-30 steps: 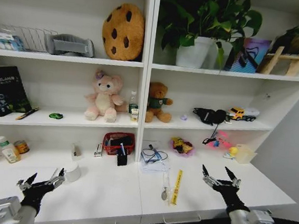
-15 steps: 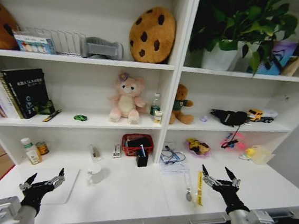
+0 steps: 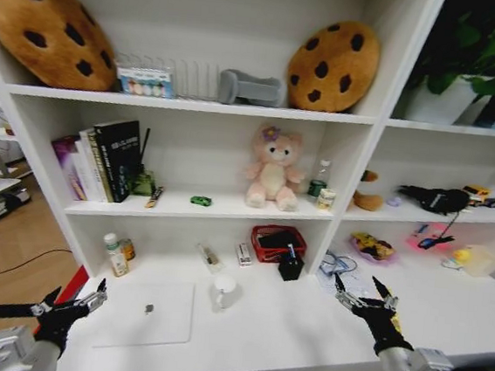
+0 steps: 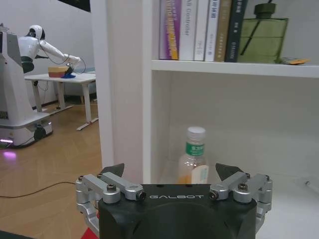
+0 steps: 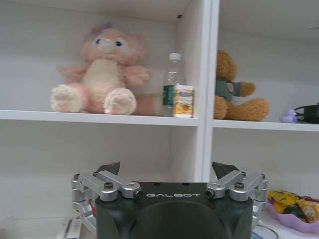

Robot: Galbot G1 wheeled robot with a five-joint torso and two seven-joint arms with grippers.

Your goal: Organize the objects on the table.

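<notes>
Low at the table's (image 3: 304, 331) near edge, the left gripper (image 3: 71, 302) and right gripper (image 3: 365, 295) hover, fingers spread wide, holding nothing. Between them, nearer the left, the closed laptop (image 3: 144, 315) lies flat, long side left-right.

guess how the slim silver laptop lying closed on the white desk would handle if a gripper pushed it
The slim silver laptop lies flat and closed on the white desk, so it would probably slide rather than tip. It looks rigid. Its thin edge likely gives fingers little to grip.
</notes>
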